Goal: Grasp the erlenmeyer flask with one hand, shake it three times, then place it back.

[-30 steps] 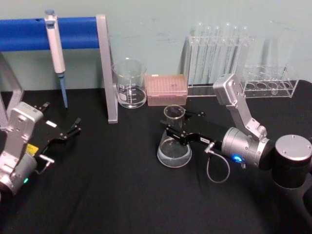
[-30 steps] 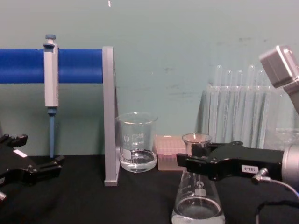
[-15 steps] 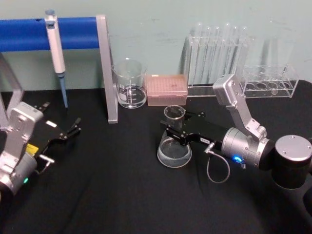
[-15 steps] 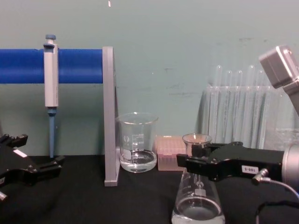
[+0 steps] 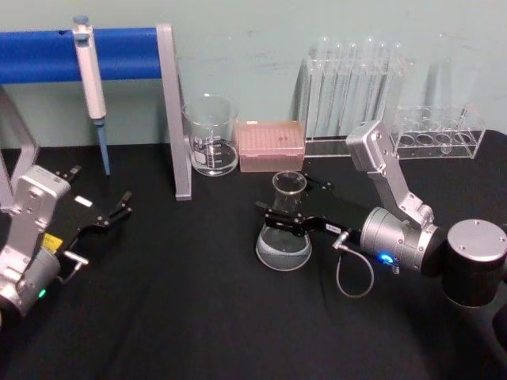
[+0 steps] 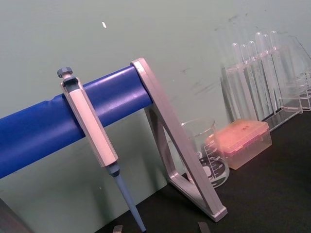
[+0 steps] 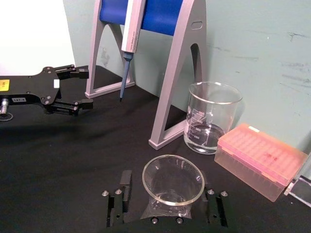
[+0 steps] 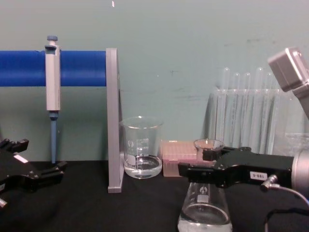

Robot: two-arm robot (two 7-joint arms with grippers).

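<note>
While the black-covered bench (image 5: 198, 317) carried all the labware, a blue bar (image 5: 47, 54) on a grey frame (image 5: 173, 111) stood at its rear left, with a pipette (image 5: 89, 75) hanging from it.

A clear rack of test tubes (image 5: 356, 87) stood at the rear right against the wall.

The right arm reached in from the right, its grey cylindrical wrist (image 5: 396, 237) lying low over the bench.

The right end effector (image 5: 287, 218) was opening around the erlenmeyer flask (image 5: 283, 237), its black fingers (image 8: 203, 170) apart on either side of the narrow neck just under the flared rim. The flask stood near the middle of the bench, in front of the pink tip box (image 5: 272, 145); whether its base touched the cloth could not be told. Some clear liquid lay in its wide base.

The left end effector (image 5: 117, 210) rested idle at the left of the bench, well apart from the flask, its fingers spread.

A glass beaker (image 5: 211, 134) holding some liquid stood just beside the frame's upright, touching nothing.
</note>
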